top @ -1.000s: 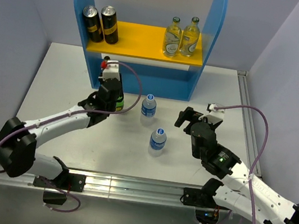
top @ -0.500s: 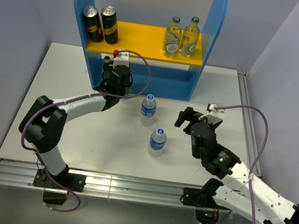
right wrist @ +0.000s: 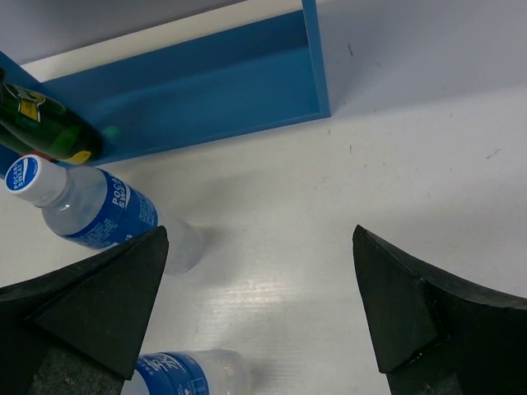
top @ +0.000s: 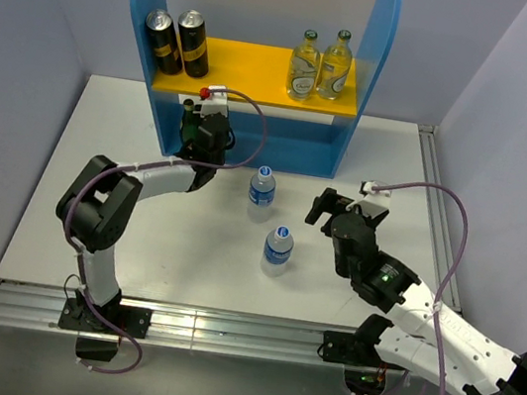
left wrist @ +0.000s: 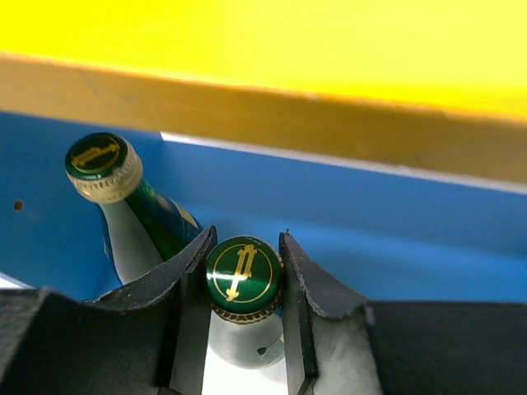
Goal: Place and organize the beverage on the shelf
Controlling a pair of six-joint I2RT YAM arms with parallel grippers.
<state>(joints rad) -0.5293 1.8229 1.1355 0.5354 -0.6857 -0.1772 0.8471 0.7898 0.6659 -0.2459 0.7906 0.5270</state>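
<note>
1. Top view: my left jaws reach under the shelf's [top: 263, 72] yellow board, and my wrist mostly hides their load. Two blue-capped bottles [top: 262, 185] stand on the surface [top: 110, 153].
2. Left wrist: jaws clamped on a green bottle [left wrist: 243, 278] at its cap, just beside its twin [left wrist: 123, 189]. A sideways nudge could topple the twin. Both bases are cut off.
3. Right wrist: jaws spread wide, empty.

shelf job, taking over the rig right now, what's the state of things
Left gripper: shut on a green bottle in the lower level of the shelf, under the upper board, beside the second green bottle. Whether it is set down cannot be seen.
Right gripper: open, empty, above the table.
Done: pale glass bottles on the upper board's right, dark cans on its left.
To do: release the green bottle, then shelve the two blue-capped plastic bottles standing on the table.
</note>
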